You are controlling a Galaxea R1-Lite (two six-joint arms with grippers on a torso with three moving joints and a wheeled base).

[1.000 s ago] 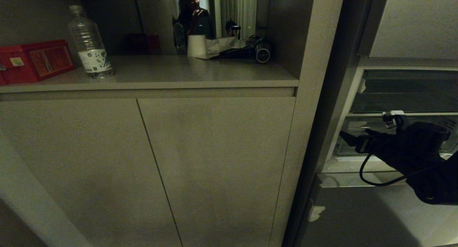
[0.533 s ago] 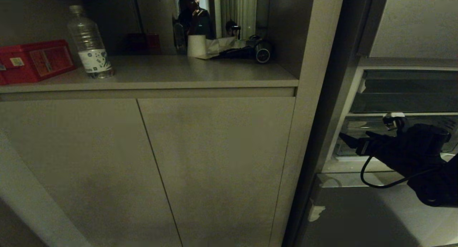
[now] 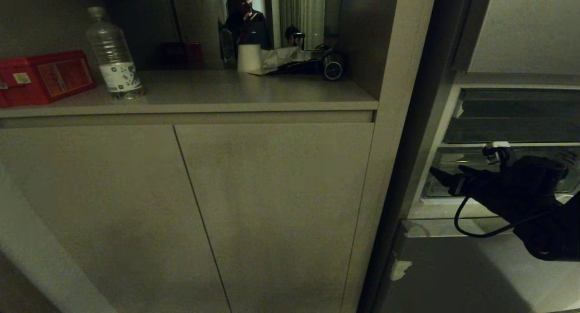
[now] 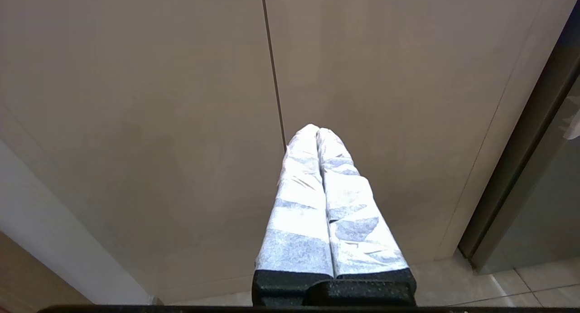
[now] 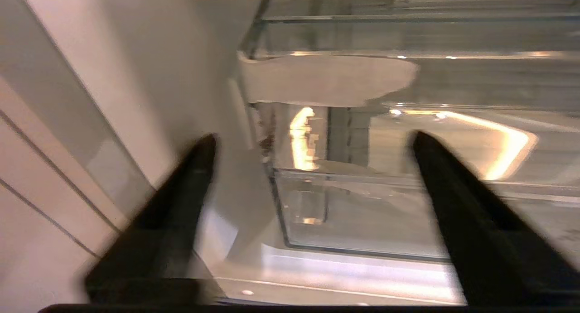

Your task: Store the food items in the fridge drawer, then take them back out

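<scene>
Dim kitchen alcove: a beige cabinet (image 3: 272, 204) with two closed doors fills most of the head view, its countertop (image 3: 217, 93) carrying a red box (image 3: 43, 77) at the left edge, a clear plastic bottle (image 3: 113, 55) just beside it, a white cup (image 3: 249, 58) and dark clutter toward the back right corner. A person shows as a reflection behind the counter (image 3: 244, 18), hand raised. At the right, the open fridge. The fridge drawer (image 5: 362, 209), clear plastic with a tall transparent front lip, sits low in the compartment under a darker, flatter tray (image 3: 512, 118). No food can be made out inside it. Right gripper (image 5: 312, 141) is level at the drawer's left front corner, its black fingers (image 5: 453, 181) spread wide with nothing between them, not touching the lip. Left gripper (image 4: 317, 134) hangs parked facing the cabinet doors, its wrapped fingers pressed together, holding nothing.
</scene>
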